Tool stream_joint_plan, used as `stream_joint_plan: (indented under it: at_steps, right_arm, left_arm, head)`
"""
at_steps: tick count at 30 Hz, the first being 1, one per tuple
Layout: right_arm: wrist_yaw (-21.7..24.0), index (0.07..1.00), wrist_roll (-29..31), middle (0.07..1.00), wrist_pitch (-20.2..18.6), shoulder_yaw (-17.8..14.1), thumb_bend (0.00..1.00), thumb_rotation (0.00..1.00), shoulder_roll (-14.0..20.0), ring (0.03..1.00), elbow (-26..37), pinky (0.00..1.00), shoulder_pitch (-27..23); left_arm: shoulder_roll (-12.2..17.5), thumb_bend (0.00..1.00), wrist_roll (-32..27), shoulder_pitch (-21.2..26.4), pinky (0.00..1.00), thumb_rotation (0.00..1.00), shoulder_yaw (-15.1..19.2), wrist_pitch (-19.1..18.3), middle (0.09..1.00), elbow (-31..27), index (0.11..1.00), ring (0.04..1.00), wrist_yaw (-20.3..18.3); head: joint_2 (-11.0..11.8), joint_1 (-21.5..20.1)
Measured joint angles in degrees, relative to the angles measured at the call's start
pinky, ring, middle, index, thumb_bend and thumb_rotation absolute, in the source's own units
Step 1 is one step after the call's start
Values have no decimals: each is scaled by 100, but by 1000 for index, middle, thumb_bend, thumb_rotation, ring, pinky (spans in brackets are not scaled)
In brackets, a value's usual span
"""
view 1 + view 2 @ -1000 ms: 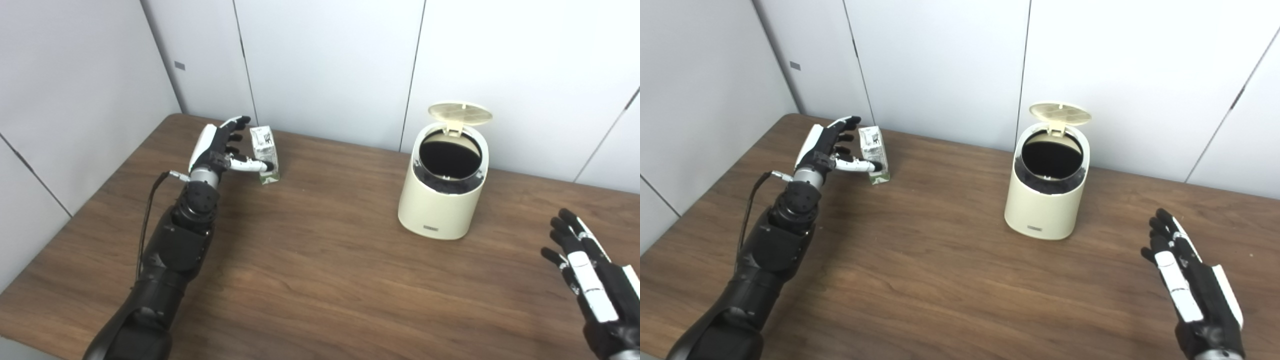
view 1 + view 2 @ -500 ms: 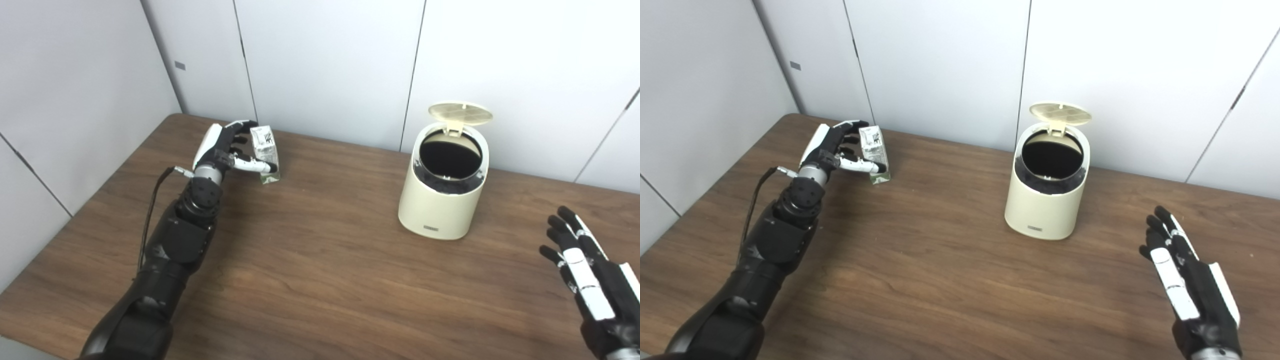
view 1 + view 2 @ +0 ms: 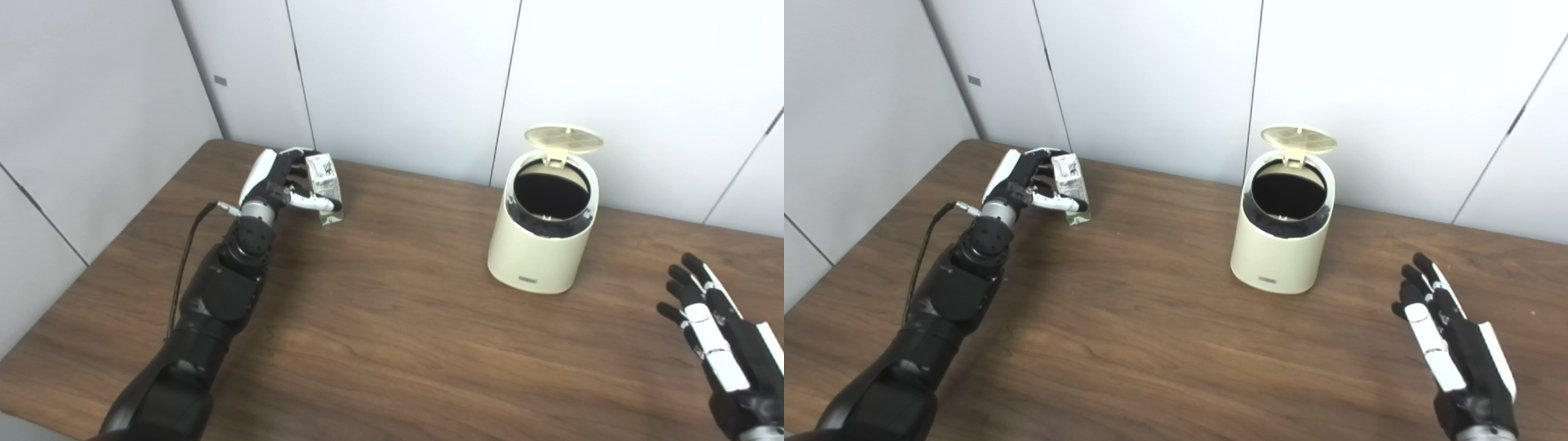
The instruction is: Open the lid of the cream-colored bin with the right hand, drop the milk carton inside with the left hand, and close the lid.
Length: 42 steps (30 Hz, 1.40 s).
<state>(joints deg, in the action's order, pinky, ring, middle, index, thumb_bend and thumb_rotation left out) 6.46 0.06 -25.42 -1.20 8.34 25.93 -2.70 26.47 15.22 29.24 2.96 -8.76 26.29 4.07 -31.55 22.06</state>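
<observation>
The milk carton [image 3: 323, 188] stands upright on the wooden table [image 3: 392, 318] in the upper left of the frame, well apart from the cream-colored bin [image 3: 545, 226] at centre right, whose lid [image 3: 564, 138] is already tipped up and back, leaving the dark mouth open. The step in hand, as I judge it, is the grasp. To do it well, the left hand [image 3: 275, 184] should finish wrapping the carton's middle, thumb on the near face and fingers on the far side, and squeeze only lightly, since a thin carton will probably dent or twist. The lift should be straight up before any travel right, so the base does not drag, and the carry should go high enough to clear the bin's rim without knocking the raised lid.

The left hand is partly curled around the carton: the thumb [image 3: 312, 199] lies across its front face and the fingers reach behind its top, touching or very nearly so. Whether the hold is firm I cannot tell, and the carton's base appears to rest on the table. The right hand [image 3: 1448, 349] hovers in the lower right corner, fingers spread and straight, holding nothing and touching nothing.
</observation>
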Motion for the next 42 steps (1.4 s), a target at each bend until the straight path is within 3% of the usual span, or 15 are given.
stream_joint_plan:
  at_steps: [2,3,4,5,9,13,15,19,27,34,42]
  right_arm:
    - [-28,949,0,932,0,-11,321,743,-38,934,0,868,0]
    - [-35,944,2,928,0,-17,315,742,-49,930,0,862,0]
    - [-38,942,4,925,0,-24,311,740,-56,928,0,859,0]
    - [-40,942,5,924,0,-35,313,740,-58,926,0,856,0]
    - [-43,943,5,928,-2,-66,314,747,-55,929,0,859,2]
    - [-42,947,70,928,-30,-82,301,743,-55,925,0,862,1]
    - [-42,945,92,924,-30,-83,359,880,-55,924,-1,859,2]
    - [-43,942,98,916,-29,-96,446,991,-56,926,-11,865,4]
    - [-80,933,107,909,-27,-157,486,1000,-61,919,-68,861,15]
    - [-172,929,114,910,-13,-184,455,1000,-134,926,-127,857,13]
    - [-219,933,76,902,149,-187,467,1000,-161,907,-260,836,24]
  left_arm:
    - [-3,828,7,1,582,0,4,68,726,9,738,667,34]
    - [-9,677,9,2,530,0,11,104,599,18,635,593,62]
    - [-26,600,12,9,503,0,23,151,534,50,582,555,149]
    - [-46,543,44,17,484,0,34,193,514,79,524,489,235]
    - [-85,491,288,26,452,0,-15,384,506,197,440,483,630]
    - [-157,478,407,29,415,0,4,541,491,216,434,470,925]
    - [-181,478,417,30,415,0,9,542,491,215,440,469,955]
    - [-215,478,434,29,412,0,9,541,491,191,437,470,972]
    - [-355,478,436,-38,386,0,152,534,490,-277,451,452,1128]
    - [-673,474,512,-284,339,0,174,523,486,-1196,432,439,1168]
    - [-919,477,709,-459,372,0,-22,353,500,-2238,446,456,915]
  head:
    - [-9,-18]
    - [-17,-18]
    - [-17,-18]
    - [-17,-18]
    - [-26,-9]
    - [-35,0]
    - [-35,-9]
    - [-35,-9]
    - [-44,-193]
    - [-70,-448]
    - [-26,-632]
